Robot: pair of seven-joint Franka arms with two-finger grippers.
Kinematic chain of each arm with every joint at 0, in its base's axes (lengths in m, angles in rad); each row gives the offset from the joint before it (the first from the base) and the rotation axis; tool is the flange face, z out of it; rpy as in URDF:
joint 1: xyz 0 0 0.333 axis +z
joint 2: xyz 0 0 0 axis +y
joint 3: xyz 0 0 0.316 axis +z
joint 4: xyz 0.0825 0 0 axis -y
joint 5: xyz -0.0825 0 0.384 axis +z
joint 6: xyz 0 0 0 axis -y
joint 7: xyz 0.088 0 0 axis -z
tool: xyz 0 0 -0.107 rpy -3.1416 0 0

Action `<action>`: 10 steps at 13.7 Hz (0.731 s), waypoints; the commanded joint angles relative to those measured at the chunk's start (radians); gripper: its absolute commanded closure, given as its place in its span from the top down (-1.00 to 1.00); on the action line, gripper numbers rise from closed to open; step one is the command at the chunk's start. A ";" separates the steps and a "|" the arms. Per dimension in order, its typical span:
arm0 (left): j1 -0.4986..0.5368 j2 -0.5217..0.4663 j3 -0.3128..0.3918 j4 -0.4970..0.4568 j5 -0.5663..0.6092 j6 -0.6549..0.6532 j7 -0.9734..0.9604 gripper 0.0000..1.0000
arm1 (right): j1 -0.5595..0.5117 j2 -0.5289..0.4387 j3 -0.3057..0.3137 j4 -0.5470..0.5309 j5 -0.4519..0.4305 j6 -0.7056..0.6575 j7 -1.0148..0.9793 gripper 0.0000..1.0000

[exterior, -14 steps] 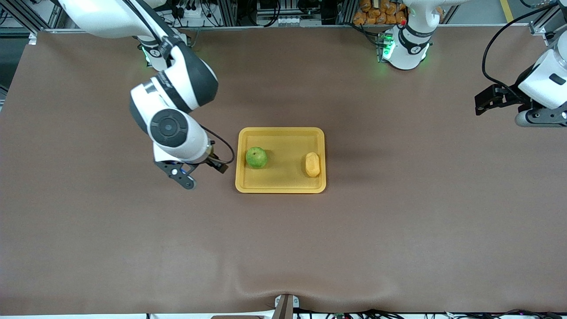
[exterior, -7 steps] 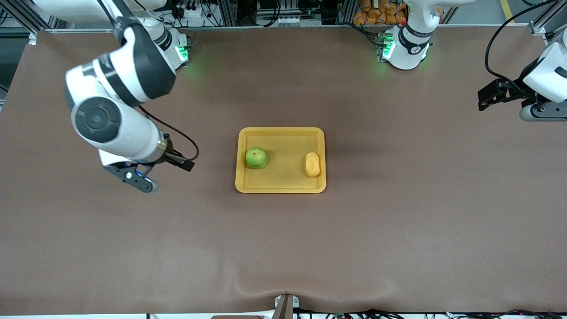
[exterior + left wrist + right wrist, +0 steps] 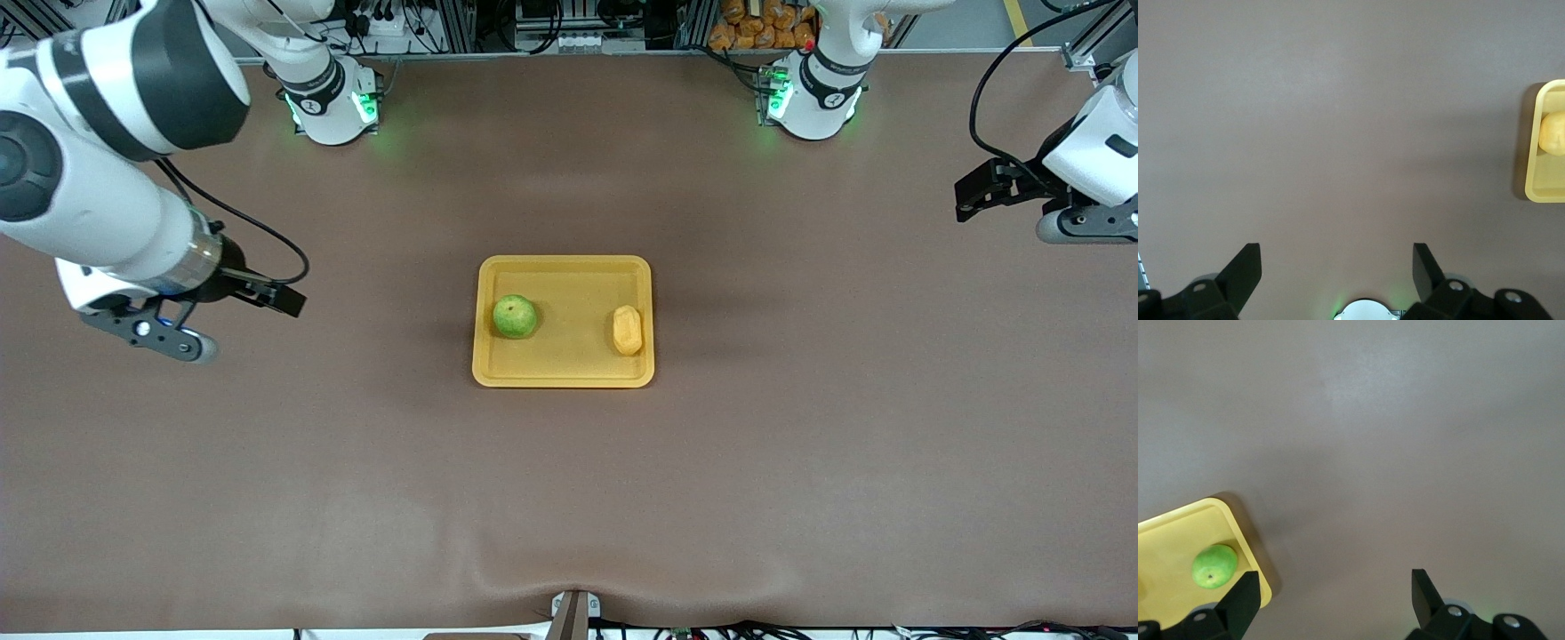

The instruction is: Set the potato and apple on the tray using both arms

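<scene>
1. The tray (image 3: 564,373) sits mid-frame in the front view; bare brown table (image 3: 569,498) surrounds it on all sides.
2. On the tray, the apple (image 3: 515,316) and potato (image 3: 628,330) lie well apart; an open strip runs between them.
3. The right gripper (image 3: 151,333) hangs at the frame's left edge, the left gripper (image 3: 1080,222) at its right edge; both jaws spread, both well clear of the tray.
</scene>
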 commanded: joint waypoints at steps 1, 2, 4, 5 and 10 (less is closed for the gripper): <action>-0.007 -0.018 0.010 -0.012 -0.022 -0.008 0.012 1.00 | -0.002 -0.044 -0.048 -0.015 0.039 -0.035 -0.092 1.00; -0.007 -0.019 0.010 -0.012 -0.022 -0.008 0.012 1.00 | 0.006 -0.053 -0.069 -0.012 0.039 -0.052 -0.128 1.00; -0.007 -0.021 0.010 -0.012 -0.031 -0.008 0.005 1.00 | 0.023 -0.088 -0.115 -0.012 0.051 -0.056 -0.188 1.00; -0.007 -0.021 0.005 -0.012 -0.050 -0.010 0.000 1.00 | 0.026 -0.102 -0.146 -0.012 0.071 -0.056 -0.230 1.00; -0.007 -0.022 -0.015 -0.012 -0.065 -0.016 -0.023 1.00 | 0.030 -0.165 -0.229 -0.020 0.131 -0.064 -0.315 1.00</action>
